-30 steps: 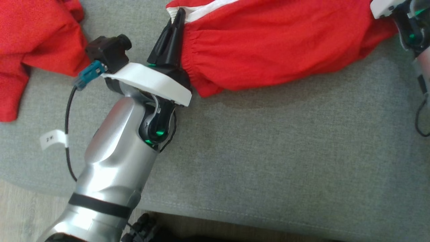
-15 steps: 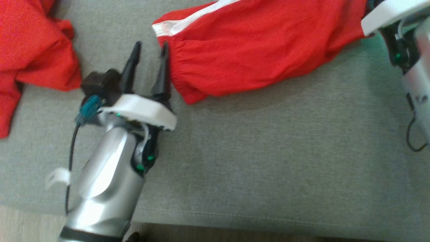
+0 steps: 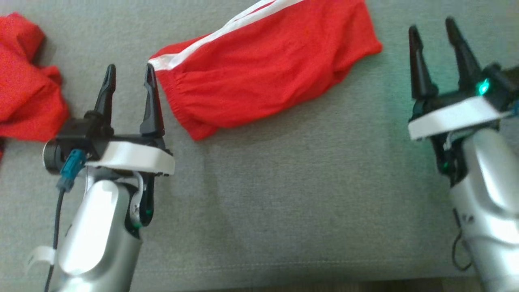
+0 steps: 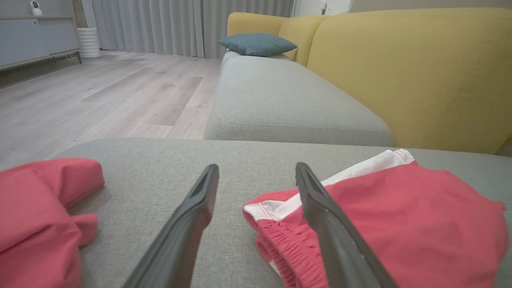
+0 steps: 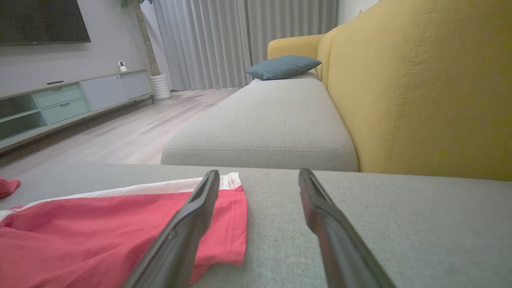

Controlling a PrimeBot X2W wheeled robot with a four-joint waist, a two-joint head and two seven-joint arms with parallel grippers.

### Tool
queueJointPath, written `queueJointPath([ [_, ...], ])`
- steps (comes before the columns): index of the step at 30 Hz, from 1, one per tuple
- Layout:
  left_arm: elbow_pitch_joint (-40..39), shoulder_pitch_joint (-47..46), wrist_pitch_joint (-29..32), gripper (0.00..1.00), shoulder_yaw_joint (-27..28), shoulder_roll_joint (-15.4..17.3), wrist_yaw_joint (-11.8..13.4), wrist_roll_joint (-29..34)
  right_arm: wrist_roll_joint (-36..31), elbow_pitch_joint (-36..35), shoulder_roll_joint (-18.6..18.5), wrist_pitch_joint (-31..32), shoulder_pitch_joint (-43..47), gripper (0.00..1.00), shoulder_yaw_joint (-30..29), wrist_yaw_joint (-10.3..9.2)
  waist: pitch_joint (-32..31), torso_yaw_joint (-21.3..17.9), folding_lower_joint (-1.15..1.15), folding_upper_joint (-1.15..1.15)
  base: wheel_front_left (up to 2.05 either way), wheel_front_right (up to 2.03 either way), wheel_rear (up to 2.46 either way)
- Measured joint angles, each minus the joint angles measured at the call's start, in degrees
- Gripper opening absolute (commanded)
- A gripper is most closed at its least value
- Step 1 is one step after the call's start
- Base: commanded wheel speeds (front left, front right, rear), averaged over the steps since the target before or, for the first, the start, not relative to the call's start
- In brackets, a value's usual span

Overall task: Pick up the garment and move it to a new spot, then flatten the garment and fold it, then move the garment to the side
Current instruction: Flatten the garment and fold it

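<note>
My left pincer (image 3: 129, 71) and right pincer (image 3: 432, 26) both gape wide, empty. The folded red fabric garment with a white side stripe (image 3: 263, 69) lies on the grey upholstered sofa seat (image 3: 284, 194) between them, its elastic end just beside the left pincer. A crumpled red cloth (image 3: 28, 101) lies further left.

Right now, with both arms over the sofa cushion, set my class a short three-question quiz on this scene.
1. True or false: the left gripper and the right gripper both stand open and empty.
2. The stripe on the folded red garment is: A white, B blue, C black.
3. Fill in: the crumpled red cloth lies to the robot's ____.
Key: 1 true; 2 A; 3 left.
</note>
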Motion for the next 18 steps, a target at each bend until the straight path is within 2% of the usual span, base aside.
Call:
queueJointPath([
  [10,0.0,1.88,0.01,1.0,0.26,0.97,-0.53,0.93,-5.23,-10.37,4.81,4.2,12.77,1.0,-4.38,0.0,-3.05,-3.79,0.0,0.0,0.0,0.0,0.0],
  [18,1.11,3.92,0.01,1.0,0.36,1.02,-0.52,1.32,-6.31,-15.63,6.39,7.04,15.4,1.0,-5.39,0.0,-3.4,-4.73,0.0,0.0,0.0,0.0,0.0],
])
